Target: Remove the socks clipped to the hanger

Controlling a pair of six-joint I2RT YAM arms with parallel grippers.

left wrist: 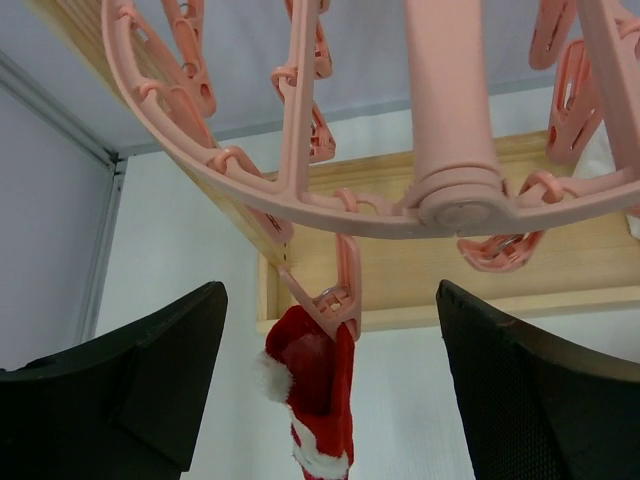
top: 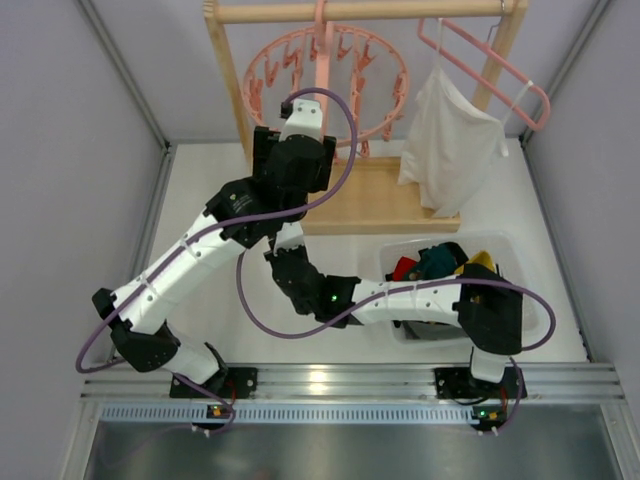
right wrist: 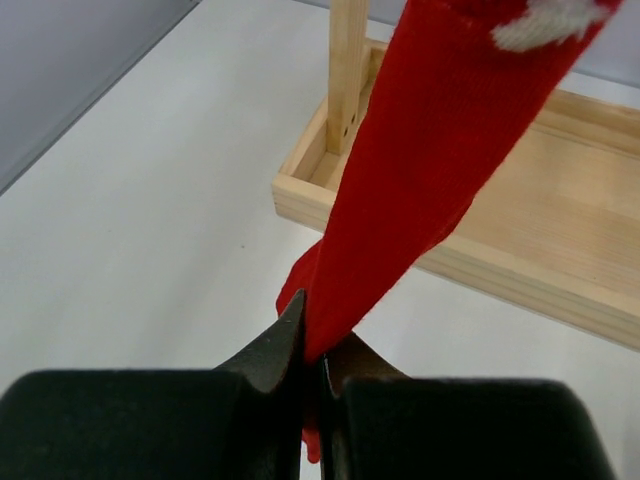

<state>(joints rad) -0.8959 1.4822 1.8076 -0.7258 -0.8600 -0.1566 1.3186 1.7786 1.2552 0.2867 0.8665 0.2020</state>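
The round pink hanger hangs from the wooden rack's top bar, and its ring fills the top of the left wrist view. One red sock with white trim dangles from a pink clip on the ring. My left gripper is raised just under the ring. Its jaws are open, one on each side of the clip and sock, touching neither. The right gripper is shut on the lower end of the red sock, which stretches up and away from it. In the top view the right gripper sits just under the left arm's wrist.
A clear bin at the right holds red, teal and yellow socks. A white cloth hangs on a second pink hanger. The rack's wooden base tray lies just beyond the right gripper. Grey walls close in both sides.
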